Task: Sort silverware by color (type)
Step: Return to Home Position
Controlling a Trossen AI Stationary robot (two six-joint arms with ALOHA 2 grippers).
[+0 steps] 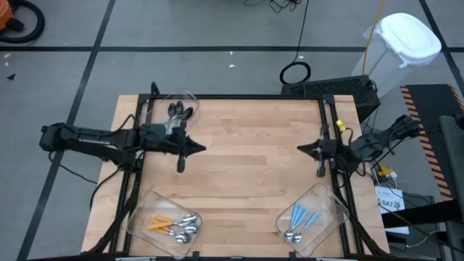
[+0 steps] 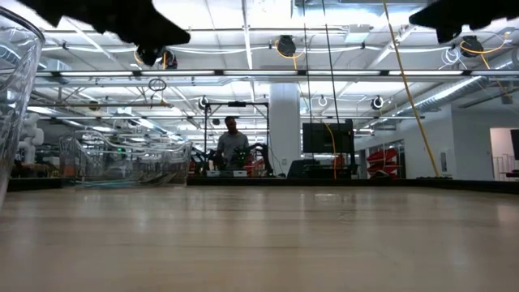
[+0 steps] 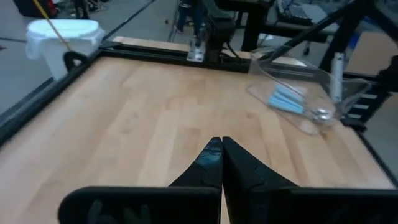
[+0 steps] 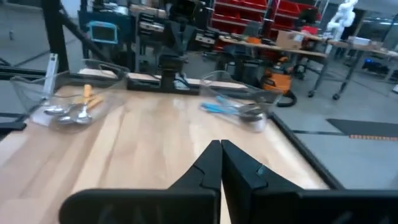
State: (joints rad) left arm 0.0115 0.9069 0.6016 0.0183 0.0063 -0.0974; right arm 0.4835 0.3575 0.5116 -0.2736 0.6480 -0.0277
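The silverware lies in three clear bins. Orange-handled spoons with silver bowls lie in the near-left bin. Blue-handled spoons with silver bowls lie in the near-right bin. Black-bowled spoons with blue handles lie in the far-left bin. My left gripper hangs shut over the table's left side and points right. My right gripper hangs shut over the right side and points left. Nothing sits between either pair of fingers.
Bare wood spans the middle of the table between the two grippers. A black frame edges the tabletop. Beyond the far right corner stands a white-lidded bin. A person shows far back in the room.
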